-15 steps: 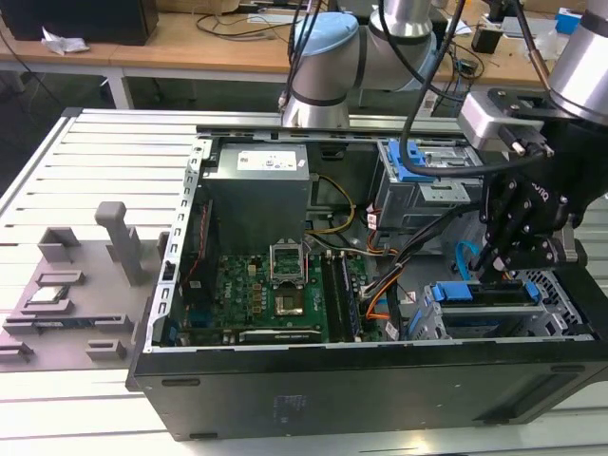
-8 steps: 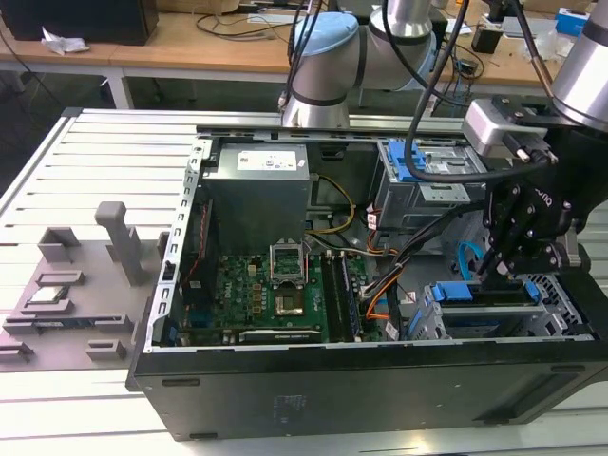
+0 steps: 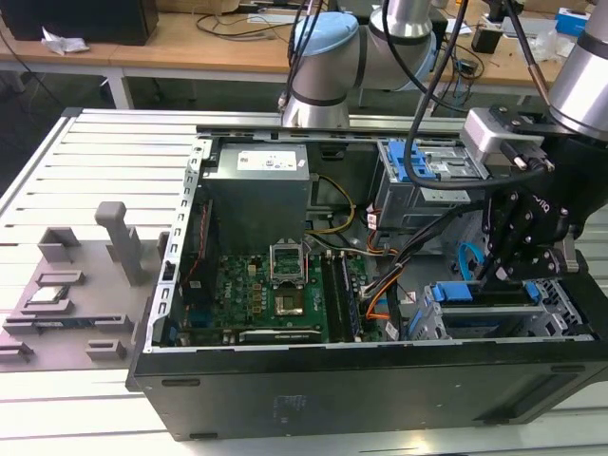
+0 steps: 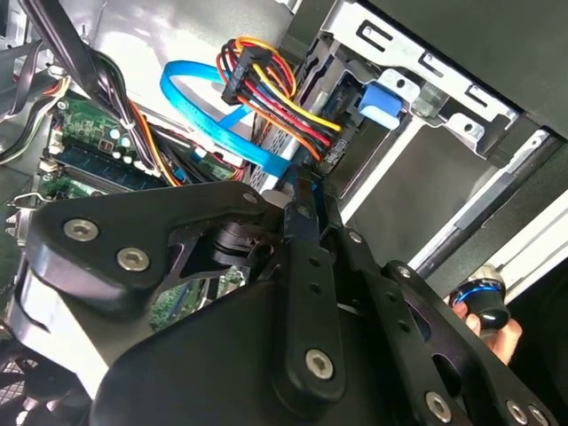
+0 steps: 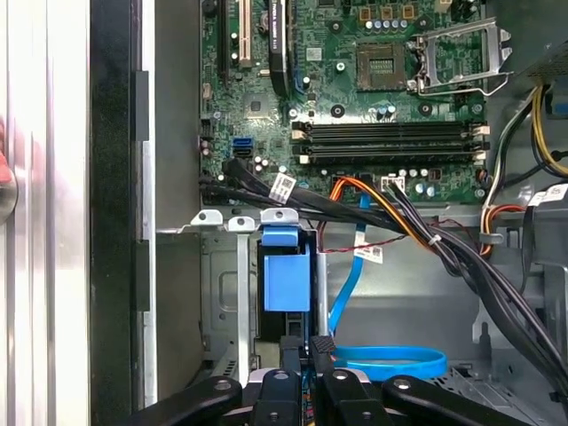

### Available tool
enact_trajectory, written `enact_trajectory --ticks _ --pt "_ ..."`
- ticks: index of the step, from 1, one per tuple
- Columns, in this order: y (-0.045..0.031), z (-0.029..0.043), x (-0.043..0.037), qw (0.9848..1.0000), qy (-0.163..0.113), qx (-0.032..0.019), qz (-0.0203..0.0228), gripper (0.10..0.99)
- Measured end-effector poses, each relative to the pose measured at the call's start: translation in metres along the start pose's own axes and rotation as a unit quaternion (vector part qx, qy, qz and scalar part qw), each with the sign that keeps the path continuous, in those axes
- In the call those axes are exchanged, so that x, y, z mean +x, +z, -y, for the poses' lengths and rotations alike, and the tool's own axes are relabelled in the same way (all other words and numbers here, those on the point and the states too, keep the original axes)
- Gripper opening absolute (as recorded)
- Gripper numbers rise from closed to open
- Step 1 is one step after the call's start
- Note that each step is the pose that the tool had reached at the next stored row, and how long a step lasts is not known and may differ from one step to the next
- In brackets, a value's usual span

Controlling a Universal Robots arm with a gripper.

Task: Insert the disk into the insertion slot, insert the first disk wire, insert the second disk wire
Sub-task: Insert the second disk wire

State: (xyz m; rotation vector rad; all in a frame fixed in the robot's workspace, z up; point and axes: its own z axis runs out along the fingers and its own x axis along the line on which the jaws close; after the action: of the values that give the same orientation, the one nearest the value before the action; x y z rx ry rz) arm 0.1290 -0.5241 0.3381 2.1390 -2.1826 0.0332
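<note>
In the exterior view, my gripper (image 3: 501, 269) hangs low in the open computer case (image 3: 380, 380), at the corner near the front edge on the exterior view's right. I am down here because the disk (image 3: 484, 309) sits in the insertion slot (image 3: 560, 318) right under me.

In the second wrist view, my fingers (image 4: 306, 209) are in front of a blue wire (image 4: 226, 124).

In the first wrist view, the disk (image 5: 286, 275) lies just past my fingertips.
</note>
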Motion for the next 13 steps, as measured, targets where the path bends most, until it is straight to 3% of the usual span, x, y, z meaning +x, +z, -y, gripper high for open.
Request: enact_trajectory --ticks 5,6,9,11,13 --pt "0.0001 0.0000 0.0000 1.0000 0.000 0.0000 -0.0010 0.173" --pt "0.0000 0.0000 0.0000 1.0000 0.000 0.0000 -0.0011 0.235" --pt "-0.0108 -0.0004 0.0008 1.0000 0.000 0.0000 -0.0011 0.235" --pt "-0.0273 -0.0012 0.0006 1.0000 0.000 0.0000 -0.0011 0.235" --pt "-0.0366 -0.0017 -0.0010 1.0000 0.000 0.0000 -0.0012 0.235"
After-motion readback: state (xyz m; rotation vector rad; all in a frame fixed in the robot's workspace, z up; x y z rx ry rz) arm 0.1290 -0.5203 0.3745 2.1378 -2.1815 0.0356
